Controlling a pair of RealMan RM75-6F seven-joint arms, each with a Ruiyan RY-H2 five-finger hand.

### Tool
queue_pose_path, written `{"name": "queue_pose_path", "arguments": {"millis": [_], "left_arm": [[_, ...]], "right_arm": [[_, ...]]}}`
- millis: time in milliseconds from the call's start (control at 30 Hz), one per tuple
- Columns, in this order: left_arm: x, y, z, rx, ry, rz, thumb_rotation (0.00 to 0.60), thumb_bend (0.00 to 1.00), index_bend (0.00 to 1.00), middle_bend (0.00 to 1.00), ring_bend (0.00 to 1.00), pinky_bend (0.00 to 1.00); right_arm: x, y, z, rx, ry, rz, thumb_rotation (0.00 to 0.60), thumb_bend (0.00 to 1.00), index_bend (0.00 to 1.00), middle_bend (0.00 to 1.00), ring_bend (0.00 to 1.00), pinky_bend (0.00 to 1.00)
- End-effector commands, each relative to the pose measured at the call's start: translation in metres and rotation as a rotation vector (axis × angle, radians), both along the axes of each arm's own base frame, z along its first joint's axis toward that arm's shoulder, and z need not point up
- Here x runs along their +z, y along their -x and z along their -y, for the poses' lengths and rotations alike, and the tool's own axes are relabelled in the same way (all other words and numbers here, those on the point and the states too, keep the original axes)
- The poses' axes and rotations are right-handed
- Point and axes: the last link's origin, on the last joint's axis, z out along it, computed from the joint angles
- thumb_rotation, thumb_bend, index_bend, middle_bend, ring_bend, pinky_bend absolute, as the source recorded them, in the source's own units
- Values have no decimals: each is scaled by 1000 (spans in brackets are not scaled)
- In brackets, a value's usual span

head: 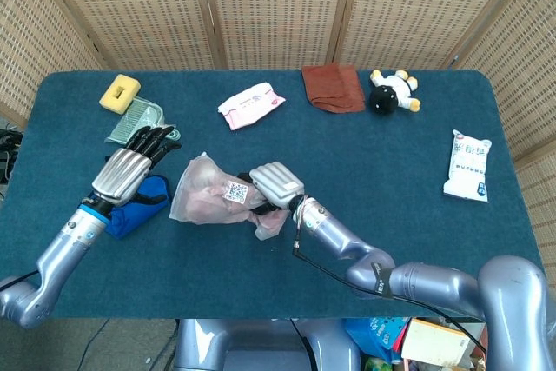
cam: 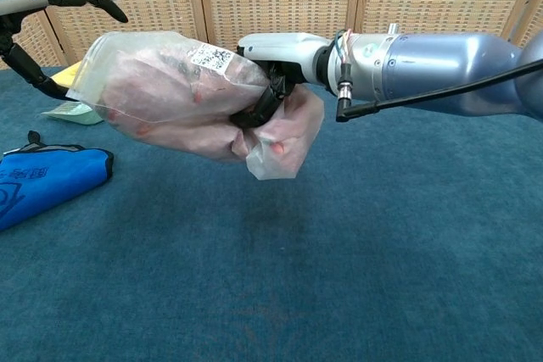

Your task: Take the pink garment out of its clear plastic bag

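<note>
I see even, bright overhead light, both views sharp, a soft shadow on the table [cam: 280, 235] beneath the clear plastic bag [cam: 161, 91].

A small white sticker printed with a square QR code [head: 234, 190] sits on the crinkled clear plastic bag [head: 198, 202]; nothing else is readable. The folded blue cloth [cam: 42, 182] carries faint, illegible markings.

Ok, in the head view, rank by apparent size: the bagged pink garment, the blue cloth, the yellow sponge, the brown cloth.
1. Bagged pink garment, though it is held up nearer the camera.
2. Brown cloth and blue cloth: unsure, since the left hand covers part of the blue one.
3. Yellow sponge.
</note>
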Motion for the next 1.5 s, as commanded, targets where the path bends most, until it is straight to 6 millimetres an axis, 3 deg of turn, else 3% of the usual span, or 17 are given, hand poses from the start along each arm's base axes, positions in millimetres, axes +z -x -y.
{"name": "queue_pose_path", "arguments": {"millis": [33,400,1033,1500], "left_arm": [[1,-3,1,-17,4,-3,600,119,242,0,0,0],[1,-8,1,-22,18,6,600,222,273,0,0,0],[-15,-14,9,-70,48,-4,600,224,294,0,0,0],[-3,-5,18,-102,1,64,600,225,357,0,0,0]], "right_arm": [[-4,-2,0,-6,-14,13,600,1000,513,619,669,746],[-4,-4,-3,4,-26,47,600,1000,514,621,669,746],[2,-5,-8,29,-19,54,600,1000,514,624,672,746],[10,-2,-2,16,-2,53,600,1000,513,626,672,746]]}}
